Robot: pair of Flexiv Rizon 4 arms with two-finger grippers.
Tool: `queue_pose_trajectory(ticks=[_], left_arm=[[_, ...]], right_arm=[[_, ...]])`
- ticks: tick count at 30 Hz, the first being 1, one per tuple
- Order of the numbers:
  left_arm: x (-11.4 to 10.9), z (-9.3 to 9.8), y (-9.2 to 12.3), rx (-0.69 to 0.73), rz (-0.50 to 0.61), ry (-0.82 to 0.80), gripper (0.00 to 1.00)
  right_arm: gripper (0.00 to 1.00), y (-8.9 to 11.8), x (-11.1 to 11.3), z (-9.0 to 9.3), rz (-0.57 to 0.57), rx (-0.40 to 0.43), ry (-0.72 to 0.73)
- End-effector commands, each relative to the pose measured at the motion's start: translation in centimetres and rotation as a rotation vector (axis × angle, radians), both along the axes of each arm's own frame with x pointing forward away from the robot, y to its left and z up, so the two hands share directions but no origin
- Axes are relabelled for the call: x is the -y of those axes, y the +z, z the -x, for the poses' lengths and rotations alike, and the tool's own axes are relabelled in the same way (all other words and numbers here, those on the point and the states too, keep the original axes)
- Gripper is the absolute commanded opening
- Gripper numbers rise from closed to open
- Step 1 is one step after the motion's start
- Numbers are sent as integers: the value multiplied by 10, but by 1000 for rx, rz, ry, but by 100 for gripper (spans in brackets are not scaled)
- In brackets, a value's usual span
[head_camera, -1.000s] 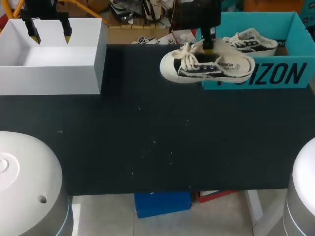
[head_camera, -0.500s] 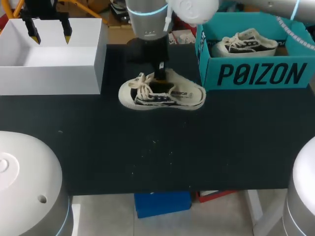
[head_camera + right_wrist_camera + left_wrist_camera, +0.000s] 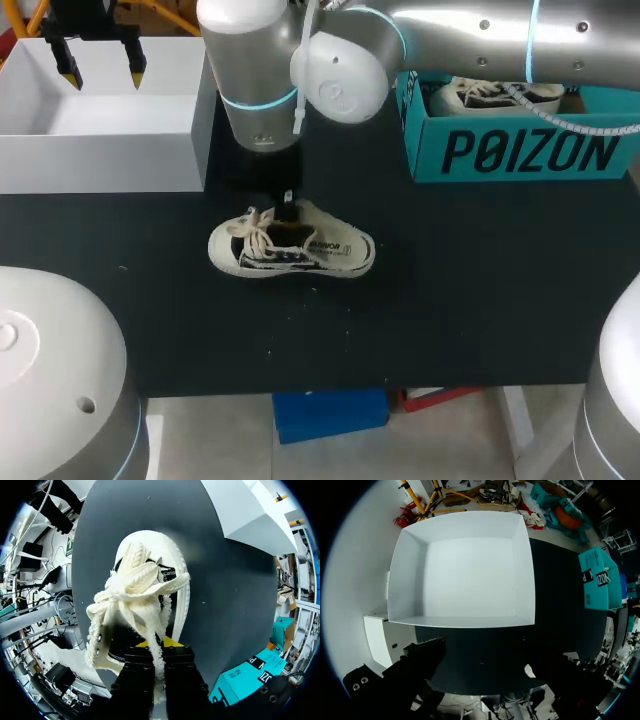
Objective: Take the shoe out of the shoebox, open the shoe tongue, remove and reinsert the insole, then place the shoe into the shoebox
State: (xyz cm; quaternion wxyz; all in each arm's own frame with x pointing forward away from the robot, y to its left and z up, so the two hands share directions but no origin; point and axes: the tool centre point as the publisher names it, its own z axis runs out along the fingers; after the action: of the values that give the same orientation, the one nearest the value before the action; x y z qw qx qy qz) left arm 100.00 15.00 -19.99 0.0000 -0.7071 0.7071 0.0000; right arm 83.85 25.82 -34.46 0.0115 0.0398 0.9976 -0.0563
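I count two shoes and two boxes. Nearest me, one shoe [image 3: 290, 252] is sole-down at the middle of the table [image 3: 450, 300], toe toward my left, laces in a loose bundle. Whether its sole touches the tabletop I cannot tell. My right gripper [image 3: 288, 205] comes down from above and pinches the shoe's collar just behind the laces. Farther back on my left stands the open-topped white box [image 3: 100, 160], with my left gripper [image 3: 100, 72] hanging over it, fingers spread wide. Farther back on my right the teal shoebox [image 3: 520, 150] holds the second shoe [image 3: 480, 98]. Large dark letters run along the shoebox's side.
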Motion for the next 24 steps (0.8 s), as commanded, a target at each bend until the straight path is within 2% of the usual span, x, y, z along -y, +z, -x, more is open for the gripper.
queue_pose_trajectory(ticks=[1,13,14,15,24], left_arm=[[0,0,0,0,0,0,100],[0,0,0,0,0,0,100],[0,0,0,0,0,0,100],[0,0,0,0,0,0,100],[0,0,0,0,0,0,100]], right_arm=[[0,-12,3,-1,-6,-18,8],[0,-29,16,-5,-32,-43,16],[33,-29,16,-6,-32,-43,16],[100,-30,17,-6,-31,-46,16],[100,-23,25,-9,-36,-45,-9]])
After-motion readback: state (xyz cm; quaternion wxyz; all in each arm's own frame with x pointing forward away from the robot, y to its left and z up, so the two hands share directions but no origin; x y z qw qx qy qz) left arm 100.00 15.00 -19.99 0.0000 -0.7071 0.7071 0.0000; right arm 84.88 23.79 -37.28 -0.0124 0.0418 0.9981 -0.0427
